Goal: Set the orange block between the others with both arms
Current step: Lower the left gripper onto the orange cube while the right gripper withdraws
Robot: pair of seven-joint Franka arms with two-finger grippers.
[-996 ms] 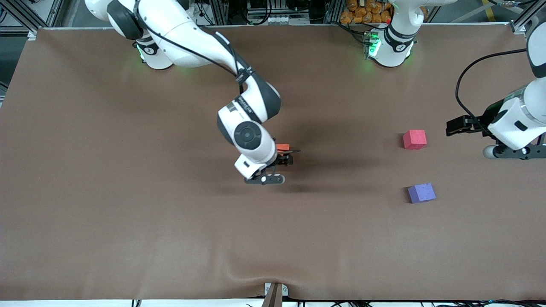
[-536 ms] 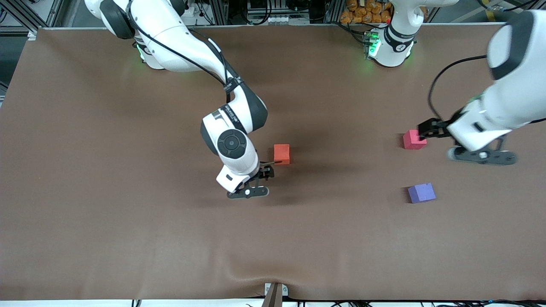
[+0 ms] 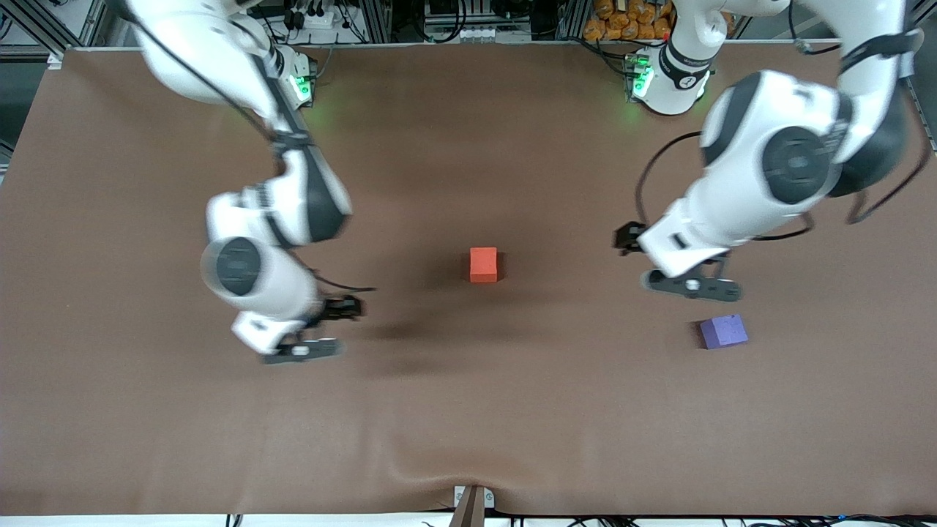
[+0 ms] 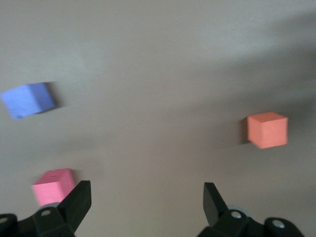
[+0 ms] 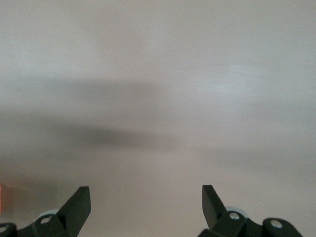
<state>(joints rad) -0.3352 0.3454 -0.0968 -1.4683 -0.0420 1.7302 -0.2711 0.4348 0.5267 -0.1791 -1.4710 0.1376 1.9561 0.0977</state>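
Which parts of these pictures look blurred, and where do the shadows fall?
Front view: both arms smear, while the orange block stays sharp, a dark shadow on the table beside it. Left wrist view: the purple-blue block is fairly sharp. Right wrist view: only soft shadow bands.

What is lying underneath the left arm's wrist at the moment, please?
The pinkish-red cube sits on the table there. The front view hides it beneath the arm; the left wrist view shows it beside one finger of the open left gripper, apart from the purple-blue cube.

Left hand and right hand hang empty, fingers spread wide
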